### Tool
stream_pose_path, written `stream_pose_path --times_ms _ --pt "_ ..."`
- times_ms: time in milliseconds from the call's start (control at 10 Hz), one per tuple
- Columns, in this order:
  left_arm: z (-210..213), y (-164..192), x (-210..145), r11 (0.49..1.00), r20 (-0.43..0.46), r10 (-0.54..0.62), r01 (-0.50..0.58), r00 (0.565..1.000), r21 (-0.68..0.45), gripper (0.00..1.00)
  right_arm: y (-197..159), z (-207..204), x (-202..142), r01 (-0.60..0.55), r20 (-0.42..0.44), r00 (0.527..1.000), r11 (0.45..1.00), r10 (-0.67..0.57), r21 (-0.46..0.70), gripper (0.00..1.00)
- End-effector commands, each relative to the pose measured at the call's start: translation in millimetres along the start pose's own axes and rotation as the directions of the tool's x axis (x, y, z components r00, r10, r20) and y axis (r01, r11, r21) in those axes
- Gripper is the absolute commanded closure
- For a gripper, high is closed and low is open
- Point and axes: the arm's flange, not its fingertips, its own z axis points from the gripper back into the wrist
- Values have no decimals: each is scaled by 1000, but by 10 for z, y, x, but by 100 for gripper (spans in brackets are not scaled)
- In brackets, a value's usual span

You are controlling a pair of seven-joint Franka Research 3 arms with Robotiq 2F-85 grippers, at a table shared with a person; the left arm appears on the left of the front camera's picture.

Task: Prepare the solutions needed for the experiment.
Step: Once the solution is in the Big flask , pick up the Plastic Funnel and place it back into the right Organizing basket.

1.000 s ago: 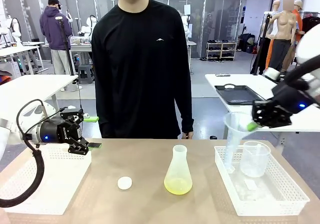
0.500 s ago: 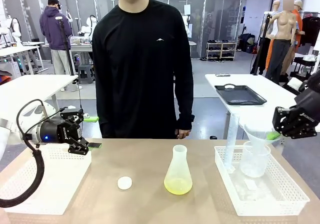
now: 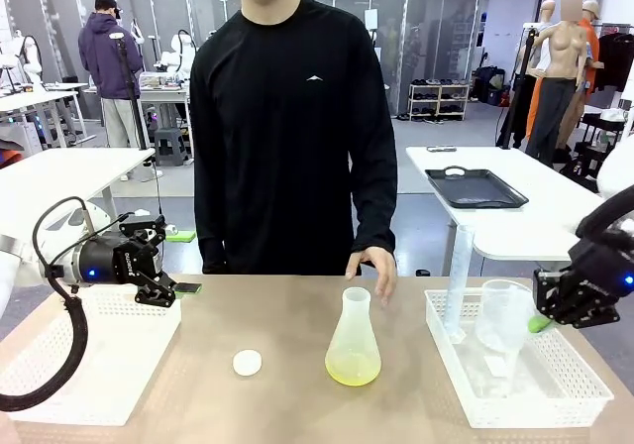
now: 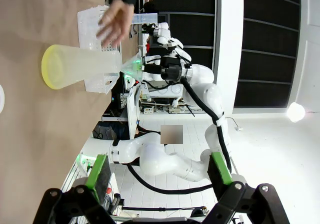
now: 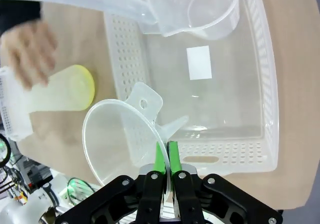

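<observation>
A clear conical flask [image 3: 353, 333] stands mid-table with the pale yellow-green solution [image 3: 353, 368] as a shallow layer at its bottom. A person's hand [image 3: 374, 264] hovers just behind its neck. My right gripper [image 3: 541, 321] is shut on the rim of a clear funnel [image 5: 122, 139], holding it low over the white basket [image 3: 570, 404]. In the right wrist view the flask [image 5: 50, 99] lies left of the basket, with the hand [image 5: 27, 49] beside it. My left gripper [image 3: 161, 287] hangs open over the left tray, its pads [image 4: 97, 170] wide apart.
The basket holds a clear beaker [image 5: 195, 9], a tall graduated cylinder [image 3: 458, 280] and a white slip [image 5: 199, 62]. A white round cap [image 3: 248, 363] lies on the table left of the flask. A flat white tray [image 3: 89, 360] sits at the left.
My right gripper has swung right and down with the funnel, from above the cylinder to low over the basket. The person's hand has come up to the flask. The left arm is still.
</observation>
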Motion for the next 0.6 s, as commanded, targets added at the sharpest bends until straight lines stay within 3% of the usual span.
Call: stream_pose_path --times_ms 0,100,200,300,400,500 --pt "-1 -17 -2 1000 -5 5 -5 1000 -6 0 54 -102 62 21 16 1000 999 -20 -35 100" --pt "-1 -17 -2 1000 -5 5 -5 1000 -6 0 78 -133 87 12 27 1000 999 -11 -53 77" --pt "-1 -17 -2 1000 -5 5 -5 1000 -6 0 117 -140 111 4 50 999 998 -1 -63 77" --pt "-1 -17 -2 1000 -5 5 -5 1000 -6 0 140 -142 128 6 54 999 997 -2 -72 58" --pt "-1 -17 -2 1000 -5 5 -5 1000 -6 0 146 -145 128 14 51 999 997 -10 -76 75" --pt "-1 -17 -2 1000 -5 5 -5 1000 -6 0 153 -133 127 13 52 999 997 -9 -77 38"
